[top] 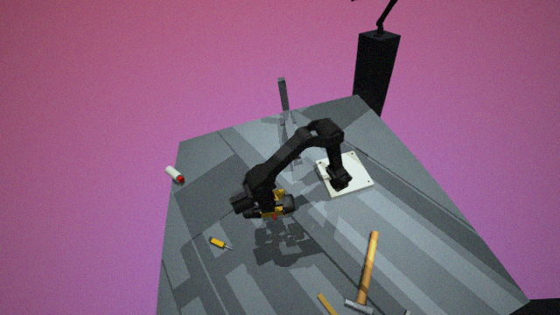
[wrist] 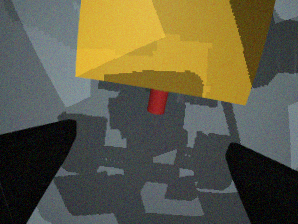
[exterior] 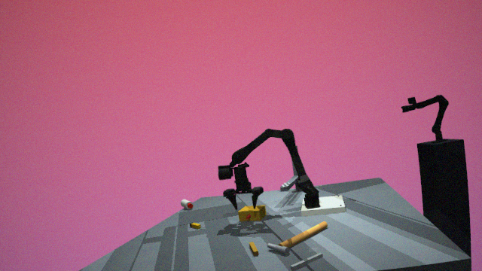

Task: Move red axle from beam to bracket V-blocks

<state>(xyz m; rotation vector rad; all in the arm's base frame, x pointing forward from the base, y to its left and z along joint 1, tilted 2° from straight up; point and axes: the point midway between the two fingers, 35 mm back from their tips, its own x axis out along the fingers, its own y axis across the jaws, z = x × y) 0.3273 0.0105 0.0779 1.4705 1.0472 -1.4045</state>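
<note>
The yellow beam (top: pixel 279 192) (exterior: pixel 257 214) (wrist: pixel 165 55) sits on the table under the arm. The red axle (top: pixel 275 216) (exterior: pixel 248 217) (wrist: pixel 158 102) is in the beam, with a short end sticking out of its near face; the rest is hidden inside. My gripper (top: pixel 269 209) (exterior: pixel 245 208) (wrist: pixel 154 139) is open and empty, pointing down above the beam's axle side. In the wrist view the fingers stand wide to the left and right, with the axle end between and ahead of them. The grey bracket (top: pixel 283 94) (exterior: pixel 289 183) stands at the back; its V-blocks are too small to make out clearly.
The arm's white base plate (top: pixel 360 175) (exterior: pixel 333 205) is to the right. A hammer (top: pixel 368 267) (exterior: pixel 305 234), a yellow bar (top: pixel 327 304) (exterior: pixel 253 248), a yellow screwdriver (top: pixel 217 242) (exterior: pixel 195 226) and a red-ended white cylinder (top: pixel 174 173) (exterior: pixel 185 204) lie around. A black pillar (top: pixel 376 66) (exterior: pixel 444 188) carries another arm.
</note>
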